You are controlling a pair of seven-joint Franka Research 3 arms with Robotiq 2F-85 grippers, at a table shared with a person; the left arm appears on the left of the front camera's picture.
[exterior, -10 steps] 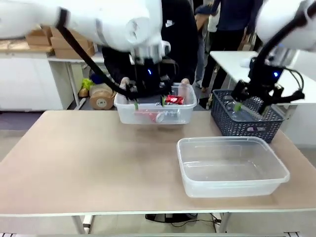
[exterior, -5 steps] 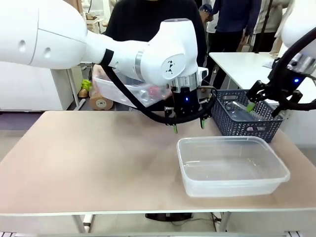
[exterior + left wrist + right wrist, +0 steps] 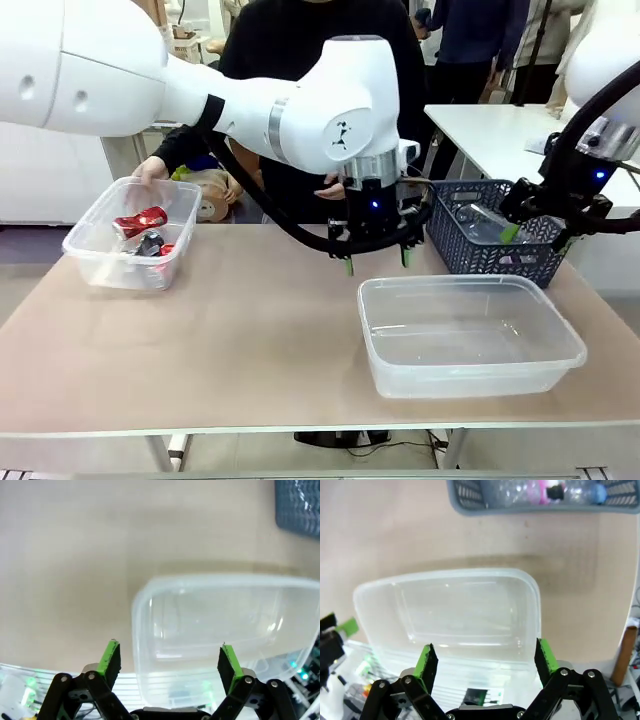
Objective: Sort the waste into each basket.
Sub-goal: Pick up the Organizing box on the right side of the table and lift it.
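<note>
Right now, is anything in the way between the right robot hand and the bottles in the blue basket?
Nothing visible is. The right gripper hangs open above the empty tub, short of the blue basket, whose top is uncovered, and the bottles lie loose inside. The empty tub sits apart, nearer the robot.

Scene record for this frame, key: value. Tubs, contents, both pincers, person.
left tub: far left of table, holds red cans
right tub: right of centre, empty
lattice basket: behind right tub, holds clear bottles
left pincer: open, empty, above far edge of right tub
right pincer: open, empty, over right tub
person's hand: on far rim of left tub
</note>
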